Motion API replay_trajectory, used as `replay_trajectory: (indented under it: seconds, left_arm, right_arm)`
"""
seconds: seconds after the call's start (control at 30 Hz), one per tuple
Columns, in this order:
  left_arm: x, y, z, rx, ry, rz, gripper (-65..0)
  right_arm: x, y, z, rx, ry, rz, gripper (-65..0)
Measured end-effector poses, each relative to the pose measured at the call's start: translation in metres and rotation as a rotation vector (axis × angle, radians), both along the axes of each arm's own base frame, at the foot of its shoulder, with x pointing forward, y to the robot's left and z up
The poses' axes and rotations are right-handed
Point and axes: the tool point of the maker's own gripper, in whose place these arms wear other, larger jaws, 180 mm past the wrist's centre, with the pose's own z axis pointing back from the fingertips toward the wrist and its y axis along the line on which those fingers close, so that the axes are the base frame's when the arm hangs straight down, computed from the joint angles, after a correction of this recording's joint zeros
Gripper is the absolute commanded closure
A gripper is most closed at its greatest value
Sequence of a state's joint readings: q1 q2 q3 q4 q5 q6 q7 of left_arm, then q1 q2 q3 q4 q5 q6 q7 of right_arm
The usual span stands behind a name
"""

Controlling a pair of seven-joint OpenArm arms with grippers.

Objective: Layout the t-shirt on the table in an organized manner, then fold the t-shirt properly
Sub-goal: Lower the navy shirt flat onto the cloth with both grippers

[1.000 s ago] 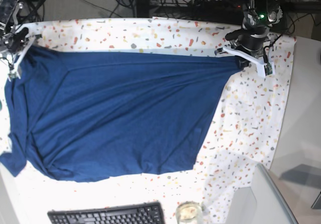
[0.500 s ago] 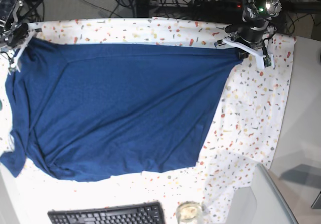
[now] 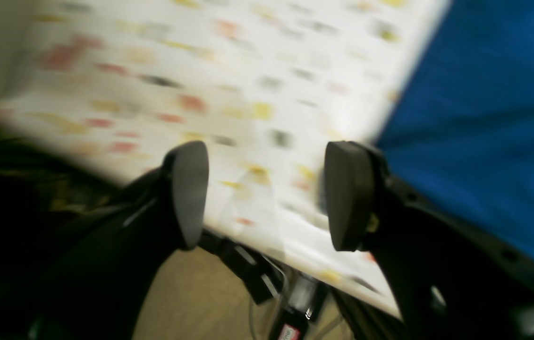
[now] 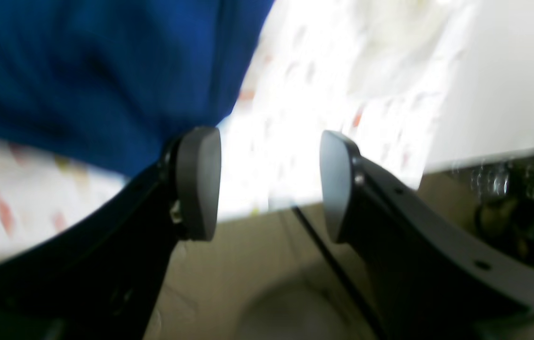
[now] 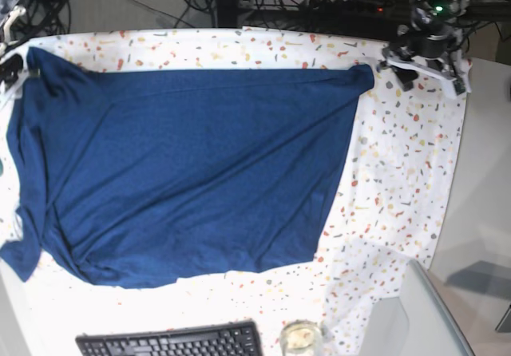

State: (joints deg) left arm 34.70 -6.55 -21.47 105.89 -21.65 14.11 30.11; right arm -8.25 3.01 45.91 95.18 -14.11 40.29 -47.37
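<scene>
In the base view the navy t-shirt (image 5: 184,172) lies spread nearly flat across the speckled bench (image 5: 407,172), its top edge straight and some creases bunched at the lower left, with a black keyboard (image 5: 169,342) and a glass jar (image 5: 301,338) at the near edge. In the left wrist view the left hand (image 3: 267,193) hangs with its pads apart and nothing between them over the bench edge, the shirt just to one side. In the right wrist view the right hand (image 4: 269,182) is likewise spread and empty, one pad (image 4: 198,182) beside the shirt's edge.
</scene>
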Motion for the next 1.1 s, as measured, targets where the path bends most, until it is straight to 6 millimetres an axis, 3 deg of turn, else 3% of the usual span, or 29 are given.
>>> replay_trajectory:
  seconds: [0.07, 0.17, 0.23, 0.3, 0.33, 0.37, 0.5, 0.67, 0.77, 0.87, 1.1]
  left_arm:
    - [0.001, 0.016, 0.013, 0.035, -0.028, 0.037, -37.4]
    - [0.012, 0.006, 0.028, 0.029, -0.084, 0.02, -35.2]
    - [0.025, -0.017, 0.028, -0.012, -0.11, -0.025, -21.7]
    - [0.036, -0.043, 0.02, -0.068, -0.109, -0.071, -0.8]
    - [0.046, -0.053, 0.017, -0.087, -0.118, -0.087, 0.0]
    - [0.057, -0.061, 0.014, -0.099, -0.129, -0.108, 0.0]
    - [0.088, -0.089, -0.009, -0.148, -0.113, -0.172, 0.0]
    - [0.108, -0.097, -0.039, -0.165, -0.057, -0.175, 0.0]
    - [0.113, -0.096, -0.056, -0.157, -0.014, -0.186, 0.0]
    - [0.103, -0.08, -0.067, -0.034, 0.056, -0.201, 0.0]
    - [0.097, -0.071, -0.078, 0.027, 0.091, -0.227, 0.0]
  right_arm:
    - [0.016, -0.001, -0.003, 0.026, -0.023, 0.012, -31.2]
    - [0.027, -0.013, -0.01, 0.039, -0.009, -0.001, -29.7]
    - [0.033, -0.015, -0.019, 0.07, 0.003, -0.013, -20.1]
    - [0.045, -0.015, -0.026, 0.104, -0.023, -0.008, -7.2]
    - [0.052, -0.015, -0.028, 0.121, -0.041, -0.006, -1.5]
    - [0.058, -0.015, -0.031, 0.137, -0.058, -0.004, 0.0]
    - [0.065, -0.014, -0.045, 0.192, -0.044, -0.014, -1.2]
    - [0.07, -0.017, -0.061, 0.248, -0.042, -0.026, -1.1]
    - [0.067, -0.019, -0.065, 0.258, -0.046, -0.028, -1.1]
    - [0.05, -0.023, -0.074, 0.263, -0.012, -0.036, -1.1]
    - [0.032, -0.032, -0.077, 0.243, 0.015, -0.045, -0.8]
